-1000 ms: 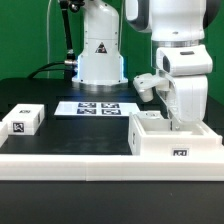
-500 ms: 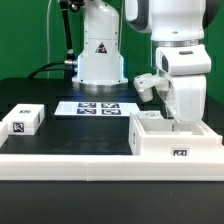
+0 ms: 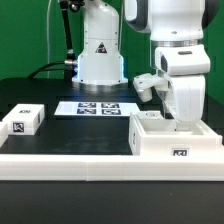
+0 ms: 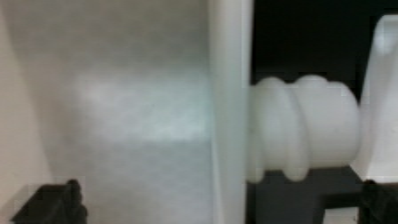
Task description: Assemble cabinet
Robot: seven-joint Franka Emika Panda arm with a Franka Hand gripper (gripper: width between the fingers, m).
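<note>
**Exterior view.** We list the arm (image 3: 172,45) at the exterior view's right, its wrist pointing straight down. The gripper (image 3: 182,121) is lowered to the open top of the cabinet (image 3: 160,143). Its fingertips are hidden behind the cabinet wall, but it stands wide open and holds nothing. The cabinet sits on the table (image 3: 50,95) at the exterior view's right, just behind the rail (image 3: 80,160). The block (image 3: 22,120) lies well apart, at the exterior view's left. The marker board (image 3: 98,107) lies near the arm's base.

**Against the earlier frames.** We find no shift in arm, cabinet or block.

**Wrist view.** We see a blurred white wall (image 4: 125,110) up close, a ribbed white part (image 4: 302,125) beside it and the two dark fingertips wide apart at the bottom corners. The gripper is open and empty here too.
</note>
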